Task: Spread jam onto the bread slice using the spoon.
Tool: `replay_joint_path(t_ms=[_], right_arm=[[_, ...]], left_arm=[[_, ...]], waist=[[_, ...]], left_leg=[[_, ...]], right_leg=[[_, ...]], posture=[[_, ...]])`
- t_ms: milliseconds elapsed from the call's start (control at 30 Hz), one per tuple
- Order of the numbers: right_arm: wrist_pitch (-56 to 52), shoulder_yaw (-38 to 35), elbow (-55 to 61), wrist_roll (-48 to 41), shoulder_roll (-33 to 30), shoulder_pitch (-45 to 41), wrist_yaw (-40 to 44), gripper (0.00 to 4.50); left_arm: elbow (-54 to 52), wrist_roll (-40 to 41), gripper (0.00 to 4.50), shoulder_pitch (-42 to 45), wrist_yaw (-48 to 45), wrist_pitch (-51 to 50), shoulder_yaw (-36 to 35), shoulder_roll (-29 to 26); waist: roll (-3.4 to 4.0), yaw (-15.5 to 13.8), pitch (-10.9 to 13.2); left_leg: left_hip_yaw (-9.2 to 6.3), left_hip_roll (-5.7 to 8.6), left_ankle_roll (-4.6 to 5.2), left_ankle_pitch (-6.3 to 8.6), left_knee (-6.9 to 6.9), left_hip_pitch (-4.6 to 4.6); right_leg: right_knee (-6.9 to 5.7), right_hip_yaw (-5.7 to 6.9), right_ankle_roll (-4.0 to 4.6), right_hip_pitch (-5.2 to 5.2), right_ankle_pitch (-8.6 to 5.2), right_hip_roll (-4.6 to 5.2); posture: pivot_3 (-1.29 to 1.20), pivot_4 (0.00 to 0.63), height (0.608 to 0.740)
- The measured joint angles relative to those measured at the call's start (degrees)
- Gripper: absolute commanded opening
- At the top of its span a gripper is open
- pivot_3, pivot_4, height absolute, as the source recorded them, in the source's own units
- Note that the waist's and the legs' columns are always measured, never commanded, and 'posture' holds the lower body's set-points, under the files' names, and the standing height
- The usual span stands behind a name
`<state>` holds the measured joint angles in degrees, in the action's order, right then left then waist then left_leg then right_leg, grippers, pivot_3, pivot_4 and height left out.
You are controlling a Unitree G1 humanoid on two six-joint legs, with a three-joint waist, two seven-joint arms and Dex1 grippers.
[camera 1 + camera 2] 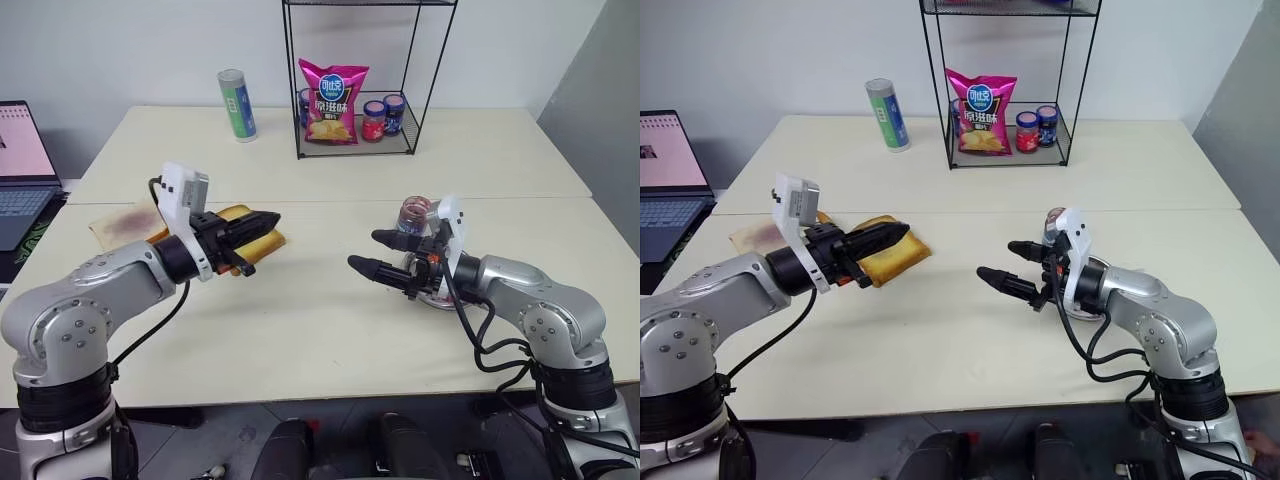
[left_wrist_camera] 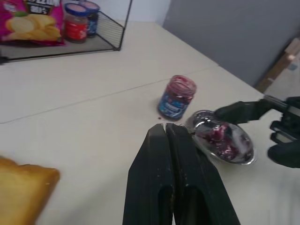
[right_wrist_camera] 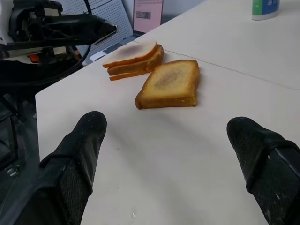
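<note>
Silver spoon (image 2: 197, 130) lies ungrasped in the jam (image 2: 220, 139); closed left tool (image 1: 262, 222) and open right tool (image 1: 372, 251) risk colliding.

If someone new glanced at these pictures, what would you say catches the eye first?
Probably the two grippers facing each other above the cream table: the left gripper shut, over the golden bread slice, and the right gripper wide open. Next, behind the right gripper, the shiny dish smeared with dark jam, beside an open jam jar.
</note>
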<state>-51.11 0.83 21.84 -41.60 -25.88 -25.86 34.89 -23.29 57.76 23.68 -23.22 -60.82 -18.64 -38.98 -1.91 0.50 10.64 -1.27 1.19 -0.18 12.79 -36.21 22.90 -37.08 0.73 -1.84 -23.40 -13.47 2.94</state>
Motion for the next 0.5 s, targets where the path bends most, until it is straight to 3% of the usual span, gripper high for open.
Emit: replay_joint_path(t_ms=[133,233,267,500], right_arm=[[0.0,-0.01,0.67,-0.06,0.74,0.0,-0.89,4.5],[0.0,0.05,0.67,-0.05,0.96,0.02,-1.25,4.5],[-0.01,0.13,0.67,-0.05,1.01,0.01,-1.28,4.5],[-0.55,1.49,0.66,-0.08,2.18,-0.06,-1.31,4.5]], left_arm=[[3.92,-8.04,0.5,-1.43,0.32,6.76,1.01,-0.57],[8.71,-16.39,1.22,-6.9,2.87,13.17,0.54,-0.14],[10.04,-18.25,1.22,-8.63,3.73,14.21,0.5,0.67],[12.63,-22.06,2.84,-13.89,7.69,20.51,-0.17,10.8]], waist=[[0.0,-0.12,0.0],[0.0,-0.08,0.0],[-0.07,-0.33,0.03],[-0.1,-0.75,0.04]], left_leg=[[0.08,0.03,0.0,0.01,0.0,-0.01],[0.1,0.02,0.01,0.01,0.07,0.04],[0.01,0.01,0.01,0.01,0.05,0.16],[-0.01,0.05,0.02,0.02,-0.02,0.14]], right_leg=[[0.09,-0.09,0.1,0.03,0.07,0.04],[0.11,-0.09,0.22,-0.04,0.14,0.09],[0.12,0.0,0.23,-0.13,0.14,0.09],[0.12,0.04,0.22,-0.05,0.14,0.18]], posture=[[0.0,0.15,0.74],[0.0,0.15,0.74],[0.0,0.15,0.74],[0.0,0.15,0.74]])
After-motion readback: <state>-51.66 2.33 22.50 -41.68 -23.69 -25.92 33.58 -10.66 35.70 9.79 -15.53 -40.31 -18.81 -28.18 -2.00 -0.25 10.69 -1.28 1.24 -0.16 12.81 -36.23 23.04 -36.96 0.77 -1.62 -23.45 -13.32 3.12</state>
